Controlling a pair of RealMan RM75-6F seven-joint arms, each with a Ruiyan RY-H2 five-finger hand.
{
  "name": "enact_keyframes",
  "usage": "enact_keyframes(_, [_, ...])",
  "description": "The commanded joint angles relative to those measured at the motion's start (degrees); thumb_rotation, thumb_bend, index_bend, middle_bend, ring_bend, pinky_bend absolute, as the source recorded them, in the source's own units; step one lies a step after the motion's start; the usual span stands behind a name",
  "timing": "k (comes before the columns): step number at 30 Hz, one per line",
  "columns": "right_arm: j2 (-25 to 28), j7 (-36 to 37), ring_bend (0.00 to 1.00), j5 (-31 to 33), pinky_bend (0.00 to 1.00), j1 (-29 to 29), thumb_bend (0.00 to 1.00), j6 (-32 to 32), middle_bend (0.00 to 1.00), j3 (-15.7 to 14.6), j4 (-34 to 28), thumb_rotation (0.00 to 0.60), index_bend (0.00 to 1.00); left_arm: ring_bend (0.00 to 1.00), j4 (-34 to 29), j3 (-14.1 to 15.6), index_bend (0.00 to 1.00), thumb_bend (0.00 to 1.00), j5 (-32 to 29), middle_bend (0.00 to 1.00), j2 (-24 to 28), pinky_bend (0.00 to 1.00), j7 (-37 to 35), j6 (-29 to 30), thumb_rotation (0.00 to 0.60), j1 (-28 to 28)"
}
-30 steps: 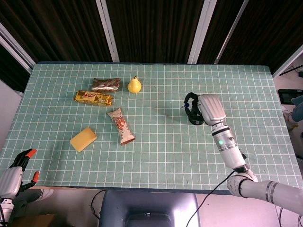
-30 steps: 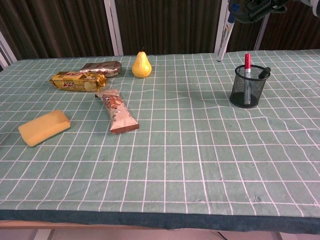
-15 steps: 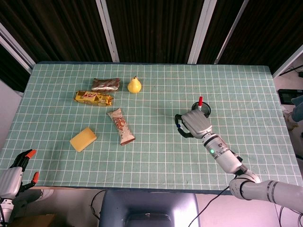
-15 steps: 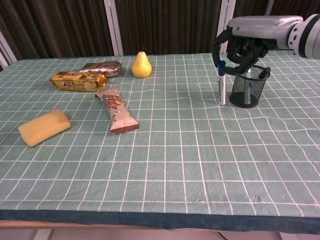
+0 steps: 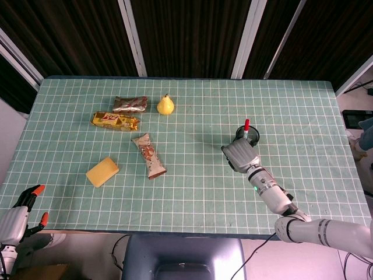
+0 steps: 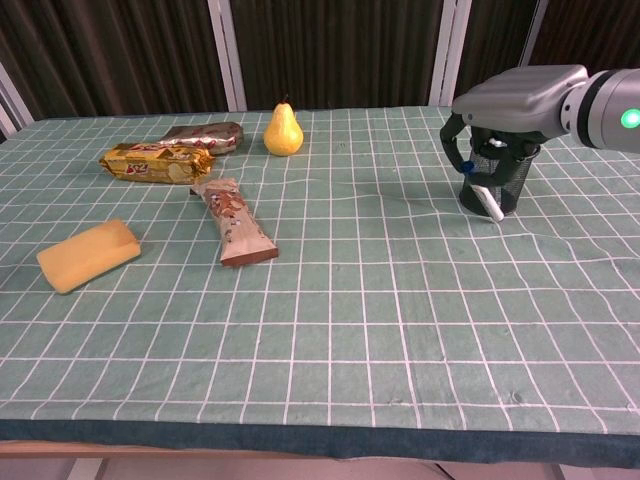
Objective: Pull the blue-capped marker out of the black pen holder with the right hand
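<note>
The black mesh pen holder [image 6: 507, 181] stands at the right of the table, with a red-capped marker [image 5: 246, 125] sticking out of it. My right hand [image 6: 500, 105] hangs low just in front of the holder, fingers curled down. It holds the blue-capped marker [image 6: 484, 198] by its blue end; the white body slants down to the right, tip close to the cloth in front of the holder. From the head view my right hand [image 5: 239, 155] covers only the near edge of the holder [image 5: 254, 136]. My left hand [image 5: 22, 211] sits off the table's front left corner, fingers apart, holding nothing.
A yellow pear [image 6: 283, 131], a silver-brown wrapper [image 6: 203, 133], a gold biscuit pack [image 6: 155, 163], a snack bar [image 6: 234, 222] and a yellow sponge [image 6: 88, 254] lie on the left half of the green checked cloth [image 6: 400, 320].
My right hand came down from high above the table and settled close in front of the holder. The blue-capped marker went from hanging upright to slanting low by the cloth.
</note>
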Motion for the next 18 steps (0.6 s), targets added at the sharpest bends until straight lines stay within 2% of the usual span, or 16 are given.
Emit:
enact_keyframes(1, [-1.40, -1.17, 1.00, 1.86, 1.00, 0.97, 0.85, 0.62, 1.00, -0.83, 0.77, 0.600, 0.86, 0.05, -0.02, -0.01, 0.12, 0.46, 0.02, 0.05, 0.03, 0.32, -0.03, 0.02, 0.600, 0.00])
enact_keyframes(4, [-1.63, -0.96, 1.00, 1.86, 1.00, 0.99, 0.84, 0.71, 1.00, -0.88, 0.95, 0.600, 0.83, 0.05, -0.02, -0.01, 0.12, 0.46, 0.02, 0.05, 0.04, 0.32, -0.05, 0.03, 0.600, 0.00])
enact_keyframes(6, [-1.92, -0.45, 1.00, 1.96, 1.00, 1.00, 0.77, 0.51, 1.00, -1.01, 1.23, 0.600, 0.72, 0.05, -0.03, -0.03, 0.12, 0.46, 0.00, 0.05, 0.06, 0.32, -0.07, 0.01, 0.600, 0.00])
enact_keyframes(8, [-2.20, 0.37, 1.00, 1.79, 1.00, 0.96, 0.63, 0.41, 1.00, -1.14, 1.50, 0.600, 0.56, 0.05, -0.02, -0.01, 0.12, 0.46, 0.01, 0.05, 0.07, 0.32, -0.14, 0.01, 0.600, 0.02])
enact_keyframes(10, [-2.30, 1.63, 1.00, 1.58, 1.00, 0.70, 0.56, 0.43, 1.00, -1.15, 1.74, 0.600, 0.45, 0.05, 0.02, 0.02, 0.12, 0.46, 0.01, 0.05, 0.08, 0.32, -0.27, 0.05, 0.600, 0.07])
enact_keyframes(14, [-2.07, 2.68, 1.00, 1.72, 1.00, 0.56, 0.47, 0.13, 1.00, -1.47, 1.96, 0.600, 0.25, 0.05, 0.06, 0.03, 0.12, 0.46, 0.05, 0.05, 0.10, 0.32, -0.35, 0.16, 0.600, 0.13])
enact_keyframes(18, [-1.64, 3.80, 1.00, 2.29, 1.00, 0.34, 0.38, -0.07, 1.00, -1.66, 1.93, 0.600, 0.08, 0.05, 0.02, 0.06, 0.12, 0.46, 0.10, 0.05, 0.12, 0.32, -0.27, 0.14, 0.600, 0.12])
